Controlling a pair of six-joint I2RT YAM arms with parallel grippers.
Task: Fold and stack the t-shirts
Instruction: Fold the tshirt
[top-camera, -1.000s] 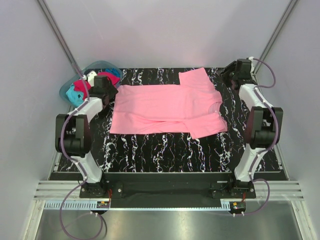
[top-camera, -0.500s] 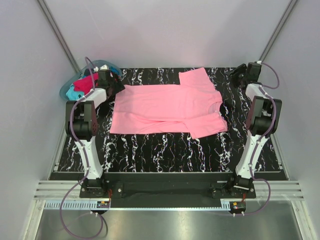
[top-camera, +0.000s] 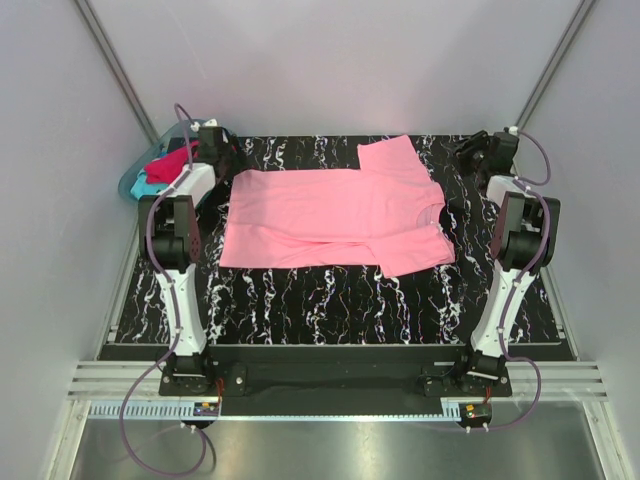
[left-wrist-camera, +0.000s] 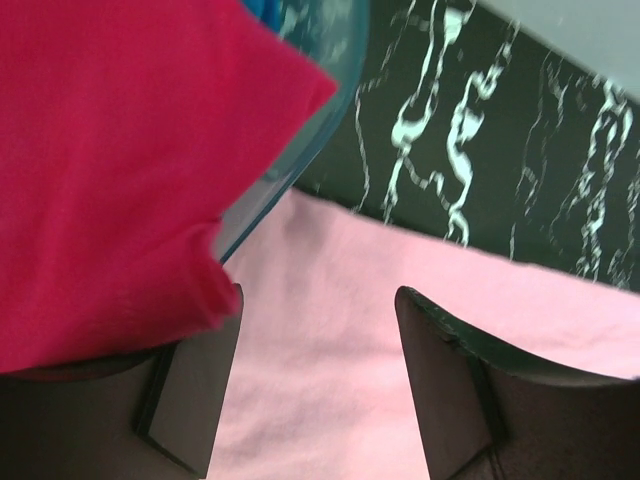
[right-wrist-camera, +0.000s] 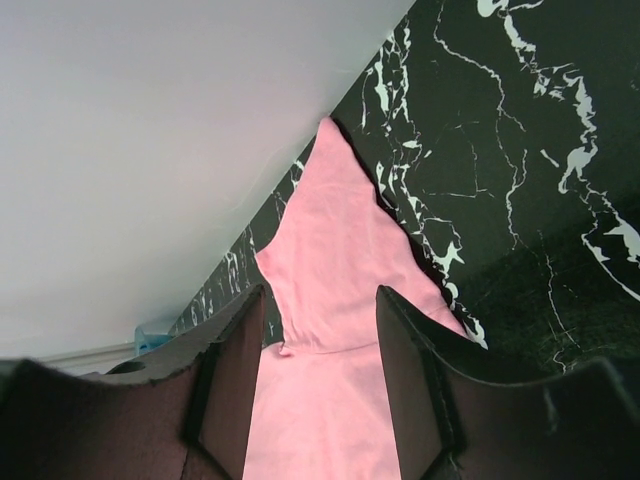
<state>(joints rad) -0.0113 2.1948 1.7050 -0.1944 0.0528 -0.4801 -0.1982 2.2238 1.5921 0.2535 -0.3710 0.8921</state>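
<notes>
Reaching outward, top view: both arms straightened since a second ago. left gripper (top-camera: 222, 152) now at 10 o'clock beside tub (top-camera: 133, 182), right gripper (top-camera: 468, 152) at 2 o'clock. pink t-shirt (top-camera: 320, 215) flat at centre, unmoved.
Left wrist: jaws wide, empty, above pink cloth; red t-shirt (left-wrist-camera: 100, 150) draped over tub rim.
Right wrist: jaws apart, empty, sleeve ahead.
Likely lining up first fold grasp.

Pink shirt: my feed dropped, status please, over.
Left gripper, right gripper open, empty. Pink shirt spread flat on table. Red shirt in tub near left gripper.
</notes>
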